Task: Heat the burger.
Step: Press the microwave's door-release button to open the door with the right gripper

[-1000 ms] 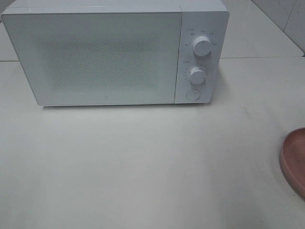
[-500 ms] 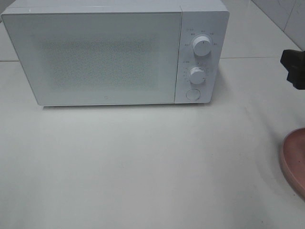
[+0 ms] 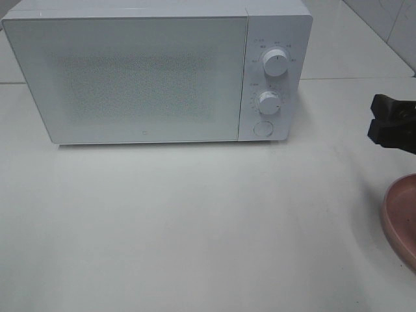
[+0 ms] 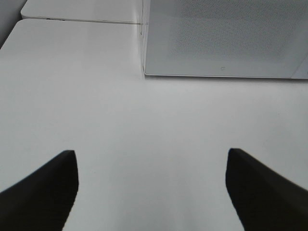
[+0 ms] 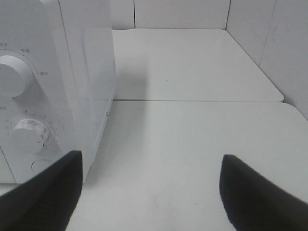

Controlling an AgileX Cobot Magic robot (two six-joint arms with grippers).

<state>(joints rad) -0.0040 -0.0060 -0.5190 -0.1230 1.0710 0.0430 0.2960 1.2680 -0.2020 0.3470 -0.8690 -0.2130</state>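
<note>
A white box-shaped microwave oven [image 3: 130, 78] with a speckled glass door is being shown standing at the back of the pale, smooth worktop [image 3: 195, 227], and its door is being kept shut. Two white round dials [image 3: 276, 63] and a round white button [image 3: 262, 128] are being displayed one below the other on the panel to the right of the door.

The right jaws are being held released and empty. In the right wrist view their two black fingers [image 5: 48, 197] are being seen well apart, with only bare worktop between them and the oven's dial panel off to one side. In the high view these jaws are being shown at the right edge, apart from the oven and above the rim of a pink round plate [image 3: 400, 214], which is being cut off by the frame.

The left jaws are likewise being held released, with nothing grasped. Their black fingers [image 4: 43, 192] are being spread over bare worktop, with a lower corner of the oven ahead of them.

The burger is not being shown in any view, so its place relative to either pair of jaws cannot be told
</note>
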